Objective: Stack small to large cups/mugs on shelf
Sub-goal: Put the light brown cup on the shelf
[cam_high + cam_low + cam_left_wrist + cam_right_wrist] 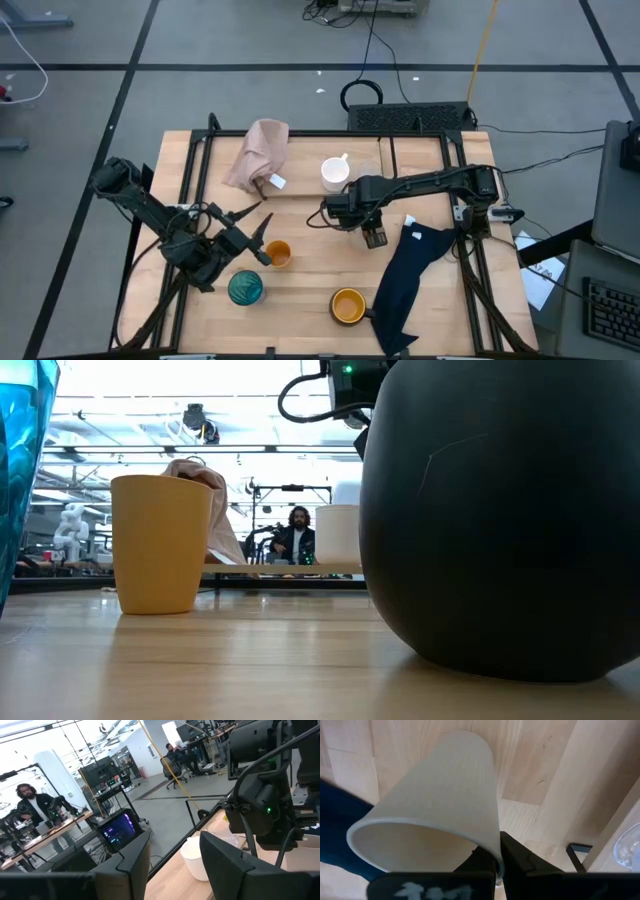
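right gripper pinches the beige cup by its rim, navy cloth just beside it. left gripper hangs partly open, small orange cup just below its tips.

From above, the left gripper hung over the pale wooden surface with jaws apart, just beside the small orange cup. The round teal glass stood near it. The right gripper sat mid-surface beside the navy cloth, the white handled mug behind it and the wider orange-yellow mug nearer the front edge.
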`<control>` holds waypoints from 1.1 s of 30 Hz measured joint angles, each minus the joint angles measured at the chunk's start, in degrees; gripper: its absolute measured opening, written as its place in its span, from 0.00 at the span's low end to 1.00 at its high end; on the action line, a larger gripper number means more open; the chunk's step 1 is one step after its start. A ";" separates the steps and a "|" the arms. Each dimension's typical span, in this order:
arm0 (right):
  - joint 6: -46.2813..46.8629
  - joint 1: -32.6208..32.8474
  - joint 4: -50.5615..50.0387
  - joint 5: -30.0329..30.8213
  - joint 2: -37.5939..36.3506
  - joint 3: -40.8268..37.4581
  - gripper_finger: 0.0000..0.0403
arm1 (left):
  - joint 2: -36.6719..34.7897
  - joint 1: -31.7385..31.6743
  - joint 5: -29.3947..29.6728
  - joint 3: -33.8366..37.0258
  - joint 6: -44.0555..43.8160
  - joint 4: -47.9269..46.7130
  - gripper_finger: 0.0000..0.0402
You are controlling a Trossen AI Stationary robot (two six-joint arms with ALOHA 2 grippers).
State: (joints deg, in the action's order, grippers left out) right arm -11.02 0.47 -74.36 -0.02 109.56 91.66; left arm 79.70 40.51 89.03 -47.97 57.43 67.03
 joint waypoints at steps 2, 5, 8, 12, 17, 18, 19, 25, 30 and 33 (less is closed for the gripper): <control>0.13 0.00 -0.65 0.02 0.06 0.48 0.00 | 0.00 0.00 -0.02 0.00 -0.02 0.00 0.43; 0.28 0.00 -0.93 0.18 0.11 1.93 0.00 | 0.00 0.00 -0.02 0.00 -0.12 0.02 0.43; 0.51 0.00 -2.12 0.16 0.11 3.77 0.00 | 0.00 0.00 -0.01 0.00 -0.15 0.02 0.43; 0.46 0.00 -2.59 0.16 0.11 5.03 0.00 | 0.00 0.00 0.00 0.00 -0.15 0.00 0.43; -0.05 0.00 -3.24 0.09 0.11 5.04 0.00 | 0.00 0.00 0.00 0.00 -0.17 0.00 0.43; -0.07 0.00 -3.31 0.05 0.11 5.04 0.00 | 0.00 0.00 0.00 0.00 -0.17 0.02 0.43; -0.07 0.00 -3.43 0.05 0.11 5.04 0.00 | 0.00 0.00 0.00 0.00 -0.17 0.02 0.43; -0.12 0.02 -7.77 0.05 0.11 5.09 0.00 | 0.00 0.00 0.00 0.00 -0.20 0.02 0.43; 0.07 0.02 -11.53 0.18 0.11 5.09 0.00 | 0.00 0.00 0.00 0.00 -0.20 0.02 0.43; 0.48 0.02 -11.97 0.19 0.11 5.09 0.00 | 0.00 0.00 0.00 0.00 -0.21 0.01 0.43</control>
State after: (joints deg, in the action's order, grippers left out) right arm -10.55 0.49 -86.32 0.17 109.67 96.75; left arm 79.70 40.51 89.03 -47.97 57.21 67.04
